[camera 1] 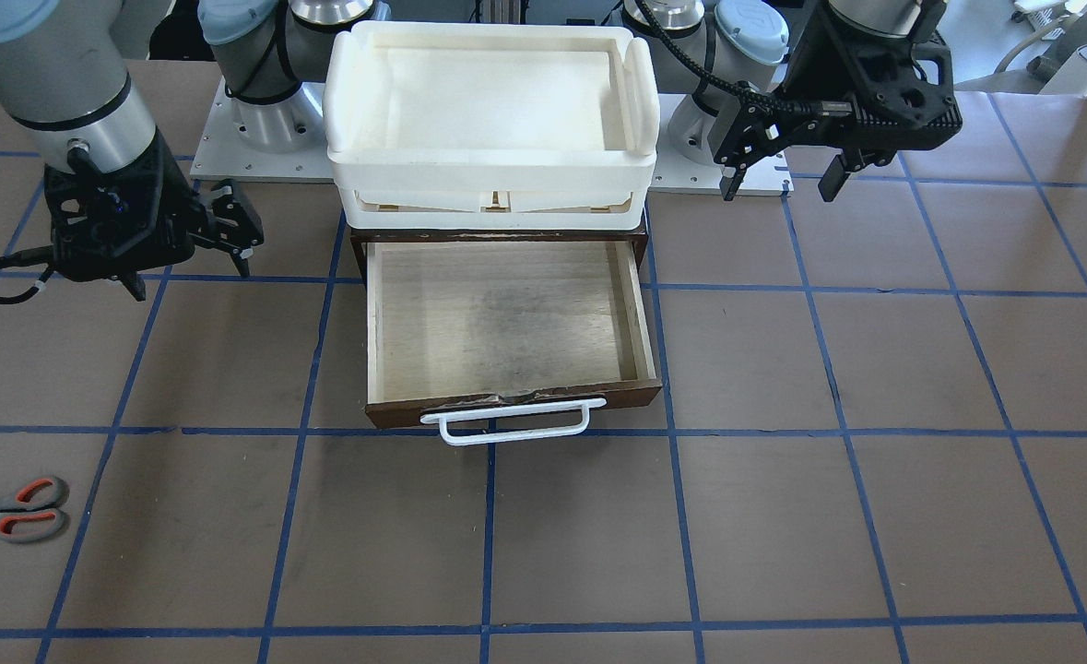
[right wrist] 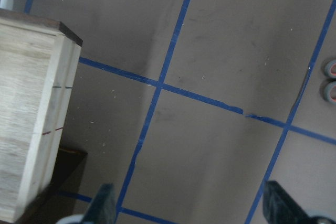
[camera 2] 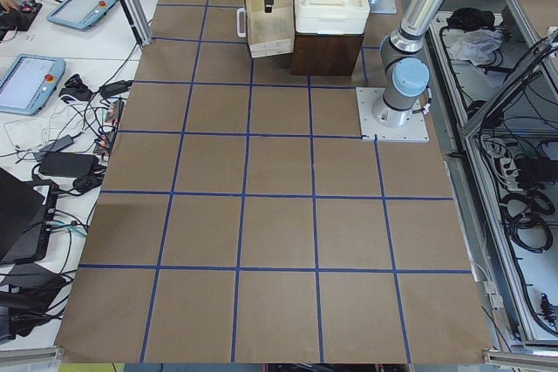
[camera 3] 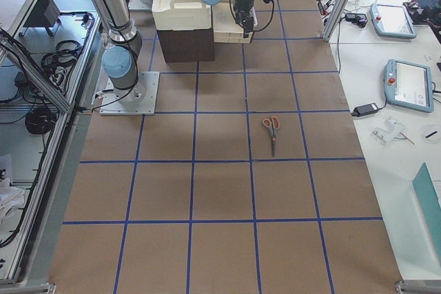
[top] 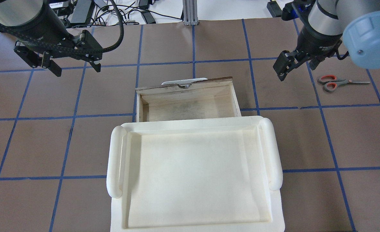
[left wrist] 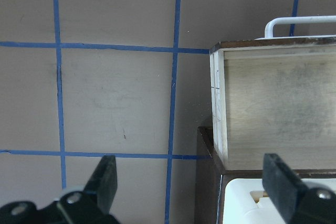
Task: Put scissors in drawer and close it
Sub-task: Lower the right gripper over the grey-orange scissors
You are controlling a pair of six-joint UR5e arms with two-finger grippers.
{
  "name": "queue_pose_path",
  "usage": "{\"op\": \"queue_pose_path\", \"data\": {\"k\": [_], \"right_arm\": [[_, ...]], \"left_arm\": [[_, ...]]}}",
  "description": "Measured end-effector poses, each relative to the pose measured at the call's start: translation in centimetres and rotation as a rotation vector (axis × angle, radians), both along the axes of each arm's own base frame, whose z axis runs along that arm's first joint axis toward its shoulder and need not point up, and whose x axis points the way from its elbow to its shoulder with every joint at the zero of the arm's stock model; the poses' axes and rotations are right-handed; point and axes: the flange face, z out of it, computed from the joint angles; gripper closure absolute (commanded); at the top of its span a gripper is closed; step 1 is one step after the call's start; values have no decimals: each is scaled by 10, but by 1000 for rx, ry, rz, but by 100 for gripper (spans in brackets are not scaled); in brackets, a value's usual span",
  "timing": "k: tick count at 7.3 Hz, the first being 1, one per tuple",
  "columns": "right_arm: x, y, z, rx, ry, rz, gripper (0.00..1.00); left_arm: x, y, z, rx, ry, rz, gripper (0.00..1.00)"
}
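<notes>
Left gripper and right gripper hang with jaws apart, holding nothing. Small grey scissors with red-orange loops lie beyond the right jaws; the open light-plywood drawer sits between the grippers.

The table is covered edge to edge in brown paper, marked into large squares by blue tape lines. Midway along the robot's side stands a dark brown case, its drawer drawn out over the paper toward the far edge, white handle foremost. Two white mounting plates lie flat on the table, one on either side of the case. The scissors lie closed and flat inside one square on the robot's right, well apart from the drawer, handles toward it and blades pointing away
</notes>
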Motion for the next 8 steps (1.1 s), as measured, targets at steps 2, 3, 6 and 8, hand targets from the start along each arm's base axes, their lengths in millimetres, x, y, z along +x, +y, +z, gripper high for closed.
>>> {"op": "queue_pose_path", "data": {"k": [2, 3, 6, 8], "right_arm": [[-60, -29, -29, 15, 1, 195, 0], [-92, -41, -43, 12, 0, 301, 0], [-159, -77, -95, 8, 8, 638, 0], [-196, -98, -126, -3, 26, 815, 0]], "left_arm": [[0, 1, 1, -2, 2, 2, 0], [0, 1, 1, -3, 1, 2, 0], [0, 2, 3, -6, 1, 2, 0], [0, 2, 3, -5, 1, 4, 0]]}}
